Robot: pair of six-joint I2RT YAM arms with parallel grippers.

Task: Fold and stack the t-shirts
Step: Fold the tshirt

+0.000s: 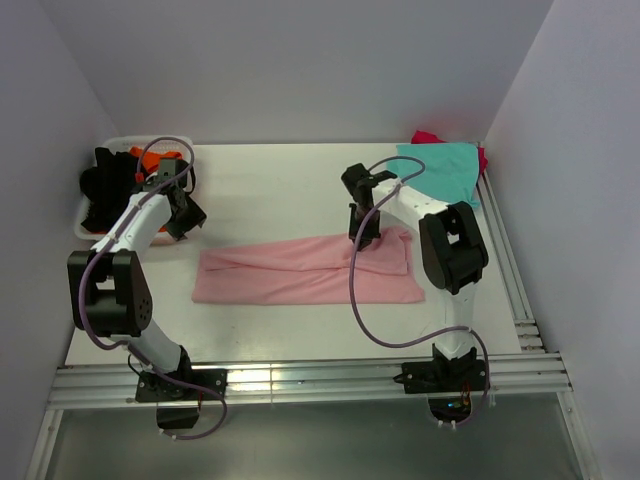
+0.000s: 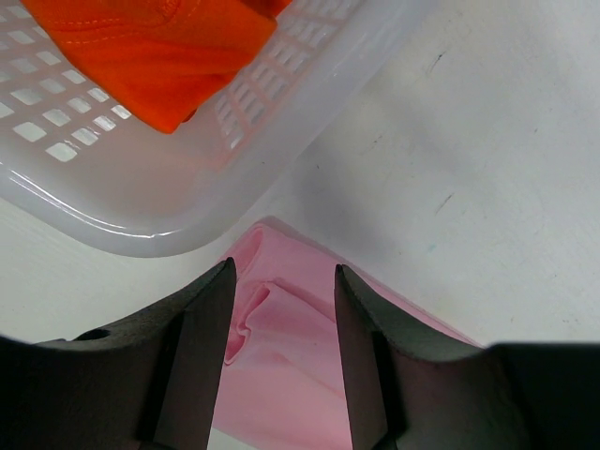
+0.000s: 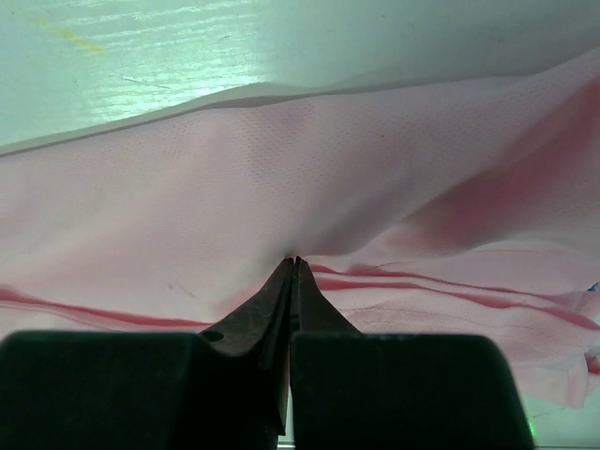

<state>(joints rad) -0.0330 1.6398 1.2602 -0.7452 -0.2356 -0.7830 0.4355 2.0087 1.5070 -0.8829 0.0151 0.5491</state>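
Work is looking roughly half done. The pink shirt (image 1: 300,272) is lying flat in the middle of the table (image 1: 270,190), doubled lengthwise into a long band but not yet folded across into a packet. The band's long axis is running side to side across the table, its far edge climbing slightly toward the right end; which end is the collar is not showing.

The right gripper (image 3: 293,267) is pressing on that far edge near the right end, jaws clenched tight; creases are converging on the tips, so it is apparently nipping a pucker of the pink cloth. The left gripper (image 2: 283,272) is hovering over the band's far left corner, jaws standing apart and gripping nothing, with only pink cloth showing below the gap.

Just beside that corner the white basket (image 2: 141,187) is sitting at the table's left edge, holding the orange shirt (image 2: 159,47) and the black shirt (image 1: 100,185); both are crumpled and plainly unfolded.

At the far right corner, well apart from the band, the teal shirt (image 1: 445,170) is lying on the magenta shirt (image 1: 428,137). That pair is possibly the finished stack, though whether either is neatly folded is too small to tell. If so, the cross fold, the stacking of the pink one and the two basket shirts are what is remaining.
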